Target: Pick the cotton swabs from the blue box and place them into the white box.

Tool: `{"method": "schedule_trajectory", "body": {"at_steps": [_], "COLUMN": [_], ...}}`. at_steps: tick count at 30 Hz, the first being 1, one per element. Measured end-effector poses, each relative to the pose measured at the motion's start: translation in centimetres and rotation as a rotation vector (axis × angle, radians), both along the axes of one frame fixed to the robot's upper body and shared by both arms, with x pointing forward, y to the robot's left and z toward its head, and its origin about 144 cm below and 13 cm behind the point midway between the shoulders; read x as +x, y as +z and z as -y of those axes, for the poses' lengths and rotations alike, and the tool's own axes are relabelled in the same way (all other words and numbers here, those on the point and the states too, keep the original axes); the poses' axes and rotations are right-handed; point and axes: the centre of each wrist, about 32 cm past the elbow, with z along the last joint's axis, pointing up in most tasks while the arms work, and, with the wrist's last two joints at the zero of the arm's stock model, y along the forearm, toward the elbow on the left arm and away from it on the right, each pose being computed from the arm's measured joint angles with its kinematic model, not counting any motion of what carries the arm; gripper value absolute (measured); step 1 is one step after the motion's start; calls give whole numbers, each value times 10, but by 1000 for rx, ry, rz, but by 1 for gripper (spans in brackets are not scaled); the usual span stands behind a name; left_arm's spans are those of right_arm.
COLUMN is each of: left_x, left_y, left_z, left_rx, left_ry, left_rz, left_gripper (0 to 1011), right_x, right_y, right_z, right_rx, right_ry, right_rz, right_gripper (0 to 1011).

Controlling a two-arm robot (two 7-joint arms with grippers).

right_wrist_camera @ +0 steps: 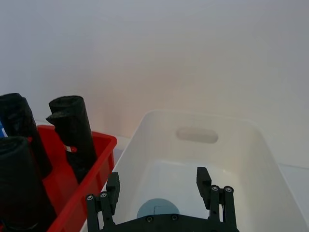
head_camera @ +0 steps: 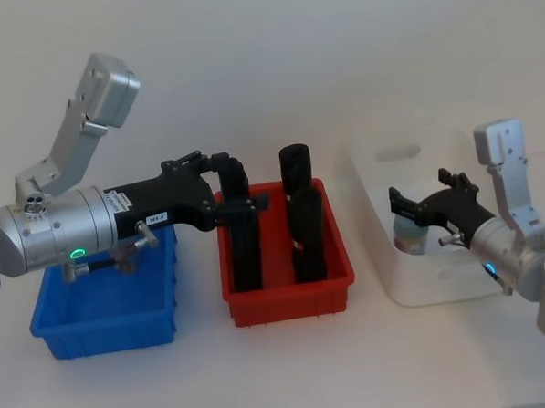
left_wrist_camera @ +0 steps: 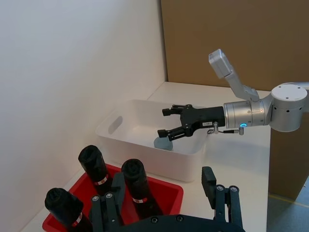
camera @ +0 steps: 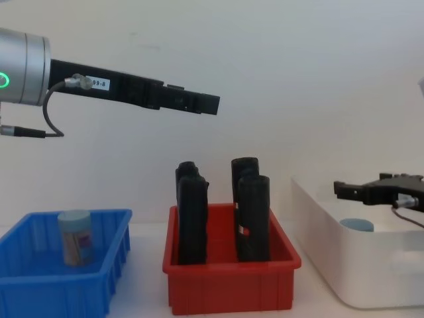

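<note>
Cotton swabs [camera: 74, 237]: one jar in the blue box [camera: 40, 281], a second jar [head_camera: 409, 235] in the white box [head_camera: 423, 283].
I see my left pincer [head_camera: 242, 189] spread and empty, the first jar low to its left; right pincer [head_camera: 403, 208] spread, the second just under it.

A plain white wall [camera: 298, 53] rises behind the smooth white tabletop [head_camera: 290, 368]; at the far right stands a flat brown panel [left_wrist_camera: 231, 38], perhaps cardboard.
</note>
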Motion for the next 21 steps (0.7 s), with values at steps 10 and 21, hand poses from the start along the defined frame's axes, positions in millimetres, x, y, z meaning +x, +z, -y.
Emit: {"method": "schedule_trajectory", "body": {"at_steps": [10,21], "left_x": [0,0], "left_y": [0,0], "left_z": [0,0], "left_rx": [0,0], "left_ry": [0,0], "left_rz": [0,0], "left_gripper": [1004,1004], "right_x": [-16,-39], "right_y": [15,29], "right_z": [1,3], "right_rx": [24,39], "right_ry": [-22,-44], "right_rz": [112,200], "right_gripper": [1001,1001]}}
